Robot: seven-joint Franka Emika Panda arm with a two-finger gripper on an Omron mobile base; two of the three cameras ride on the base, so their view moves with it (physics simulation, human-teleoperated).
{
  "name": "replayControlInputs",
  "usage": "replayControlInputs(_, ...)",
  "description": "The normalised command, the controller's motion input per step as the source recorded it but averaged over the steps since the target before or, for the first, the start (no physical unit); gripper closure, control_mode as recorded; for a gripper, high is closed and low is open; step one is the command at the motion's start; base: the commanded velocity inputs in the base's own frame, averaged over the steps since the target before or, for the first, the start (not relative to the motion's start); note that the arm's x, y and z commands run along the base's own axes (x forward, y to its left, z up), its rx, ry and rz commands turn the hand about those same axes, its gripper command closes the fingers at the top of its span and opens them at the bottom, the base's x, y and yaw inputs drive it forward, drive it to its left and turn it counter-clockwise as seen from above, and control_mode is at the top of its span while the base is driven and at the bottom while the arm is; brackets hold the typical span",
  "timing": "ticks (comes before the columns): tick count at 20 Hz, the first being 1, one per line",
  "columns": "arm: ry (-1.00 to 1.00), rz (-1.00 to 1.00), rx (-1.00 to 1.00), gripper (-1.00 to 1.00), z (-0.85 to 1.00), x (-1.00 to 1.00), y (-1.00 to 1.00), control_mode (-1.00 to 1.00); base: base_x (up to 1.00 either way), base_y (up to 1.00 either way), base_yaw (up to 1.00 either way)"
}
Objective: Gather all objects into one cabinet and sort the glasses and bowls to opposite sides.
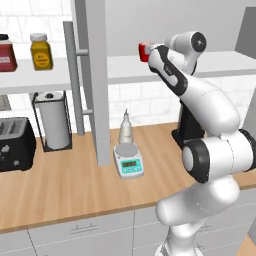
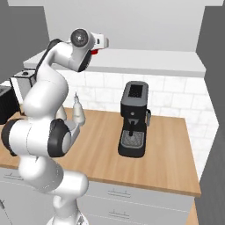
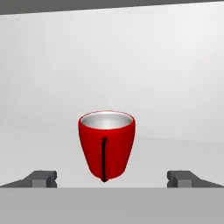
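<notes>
A small red cup (image 3: 106, 144) with a pale inside stands upright on the white shelf (image 3: 175, 157) of the open upper cabinet. My gripper (image 3: 113, 179) is open, and its two dark fingertips (image 3: 43, 178) are spread wide on either side of the cup without touching it. From the left base view the red cup (image 1: 144, 51) peeks out just left of my hand at shelf height. The right base view shows a sliver of the red cup (image 2: 94, 51) under my hand.
The cabinet's grey door (image 1: 96, 65) stands open with its long bar handle (image 1: 72, 80). A side shelf holds two jars (image 1: 41, 51). On the wooden counter (image 1: 65, 185) are a toaster (image 1: 15, 144), paper towel roll (image 1: 53, 120), scale (image 1: 129, 161), bottle (image 1: 125, 129) and coffee machine (image 2: 133, 119).
</notes>
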Motion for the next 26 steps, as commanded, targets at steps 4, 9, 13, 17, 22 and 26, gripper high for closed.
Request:
replayControlInputs(4,0.00,0.00,0.00,-1.00,-0.02,0.14,0.00,-1.00,0.00,0.00,0.00)
replayControlInputs(9,0.00,0.00,0.00,-1.00,-0.04,0.10,0.02,-1.00,0.00,0.00,0.00)
replayControlInputs(13,0.00,0.00,0.00,-1.00,-0.08,0.07,0.14,-1.00,0.00,0.00,0.00)
replayControlInputs(17,0.00,0.00,0.00,-1.00,-0.04,0.18,0.19,-1.00,0.00,0.00,0.00)
replayControlInputs(22,0.00,0.00,0.00,-1.00,-0.04,0.27,0.00,-1.00,0.00,0.00,0.00)
replayControlInputs(26,0.00,0.00,0.00,-1.00,-0.04,0.24,0.00,-1.00,0.00,0.00,0.00)
